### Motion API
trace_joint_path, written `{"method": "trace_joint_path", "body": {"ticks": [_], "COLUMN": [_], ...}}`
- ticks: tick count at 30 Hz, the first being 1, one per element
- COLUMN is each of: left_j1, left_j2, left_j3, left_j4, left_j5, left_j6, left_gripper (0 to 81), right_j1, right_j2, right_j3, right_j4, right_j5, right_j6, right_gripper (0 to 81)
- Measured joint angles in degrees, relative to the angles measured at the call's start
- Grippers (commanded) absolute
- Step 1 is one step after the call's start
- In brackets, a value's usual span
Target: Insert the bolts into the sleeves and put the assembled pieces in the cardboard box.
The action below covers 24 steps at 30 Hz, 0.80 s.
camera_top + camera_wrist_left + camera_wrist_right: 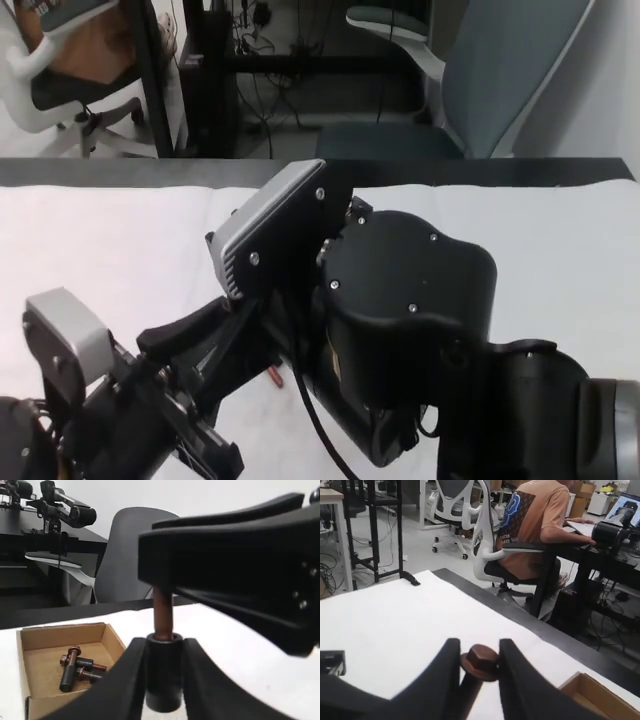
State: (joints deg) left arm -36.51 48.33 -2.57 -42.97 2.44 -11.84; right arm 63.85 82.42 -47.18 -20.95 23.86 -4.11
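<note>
White cloth covers the desk (395,615). Left gripper (164,650) clenches the upright sleeve (162,692); right gripper (479,652) grasps the bolt (479,664) standing in its top. Assembled pieces (75,667) lie in the cardboard box (30,639) near the desk's edge.

High view: behind both arms, facing forward and down over white worktop (110,230), so near that the arm housings (400,330) block the middle; chairs (500,80) beyond far edge. Left wrist view: low, right behind left jaws, sleeve (164,675) very close, faces along worktop to cardboard box (30,640). Right wrist view: right behind right jaws, faces across worktop toward its far edge. Both wrist views share bolt (162,612), cardboard box, worktop
</note>
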Motion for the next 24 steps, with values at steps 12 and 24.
{"method": "trace_joint_path", "body": {"ticks": [12,24], "left_j1": [0.00,16.69], "left_j2": [0.00,10.27], "left_j3": [0.00,-15.46], "left_j4": [-1.16,14.82], "left_j5": [-2.08,10.16], "left_j6": [0.14,0.25], "left_gripper": [1.8,1.8], "right_j1": [0.00,-9.95], "right_j2": [-3.95,-6.92], "right_j3": [0.10,-0.18], "right_j4": [5.58,31.48], "right_j5": [-2.99,-21.52], "right_j6": [7.87,8.90], "right_gripper": [64.8,47.2]}}
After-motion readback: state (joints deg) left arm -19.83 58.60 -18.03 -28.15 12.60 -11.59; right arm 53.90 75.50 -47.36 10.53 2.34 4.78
